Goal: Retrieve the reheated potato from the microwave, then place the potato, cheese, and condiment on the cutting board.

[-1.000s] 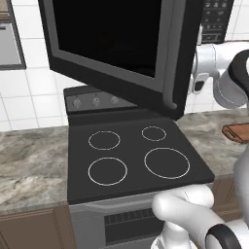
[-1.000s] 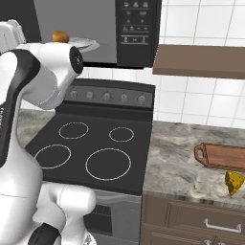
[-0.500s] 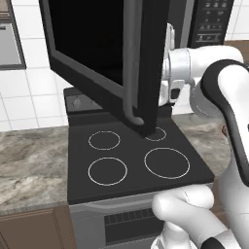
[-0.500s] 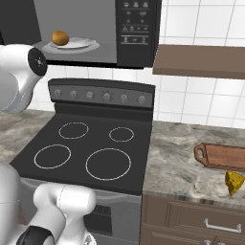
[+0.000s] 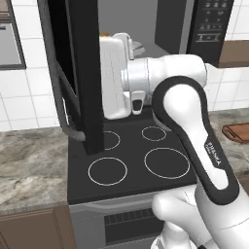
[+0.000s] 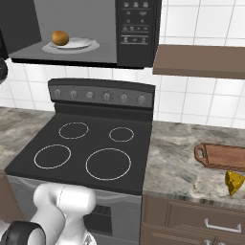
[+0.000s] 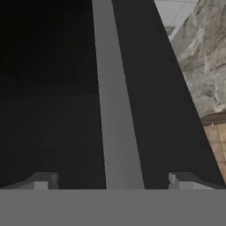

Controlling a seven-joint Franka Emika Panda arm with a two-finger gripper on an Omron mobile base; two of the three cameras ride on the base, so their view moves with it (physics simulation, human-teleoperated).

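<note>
My gripper (image 7: pixel 112 180) is spread wide with nothing in it, pressed up against the edge of the microwave door (image 5: pixel 82 73), which stands swung out. I judge I'm finishing the door-opening step; next I must clear it and reach inside. Below, the black stove (image 6: pixel 86 153) sits between marbled counters. The cheese (image 6: pixel 234 182) lies just beside the cutting board (image 6: pixel 222 156). Further in, the potato (image 6: pixel 60 38) waits on its white plate (image 6: pixel 76 46) in the microwave (image 6: pixel 95 28).

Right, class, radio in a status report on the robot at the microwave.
Gripper open, empty, at the microwave door. Potato on its plate inside. Open door stands beside the arm.
</note>
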